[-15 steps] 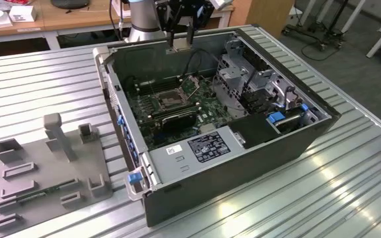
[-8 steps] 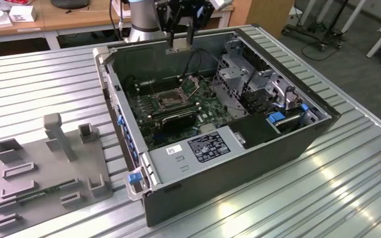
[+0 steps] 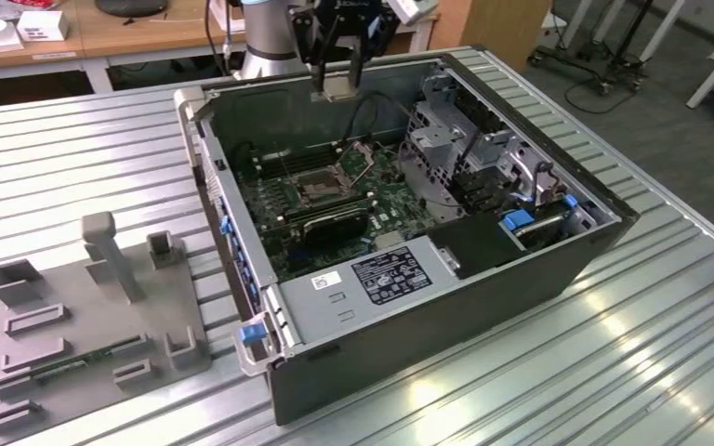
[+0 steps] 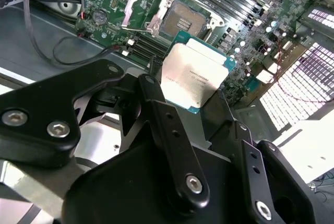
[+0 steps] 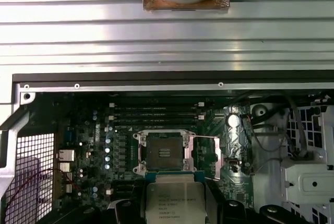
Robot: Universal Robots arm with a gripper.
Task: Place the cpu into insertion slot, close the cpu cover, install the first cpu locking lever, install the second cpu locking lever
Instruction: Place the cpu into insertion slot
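Plainly, the black tool (image 4: 188,91) is clamped on the thin silvery-tan square cpu (image 5: 175,200), raised well clear of the empty dark-centred, silver-rimmed square insertion slot (image 5: 163,153); the silvery frame cpu cover (image 4: 155,24) stands open; closing and locking not yet done.

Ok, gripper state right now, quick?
Gripper: part open, holding the cpu. The insertion slot is empty.
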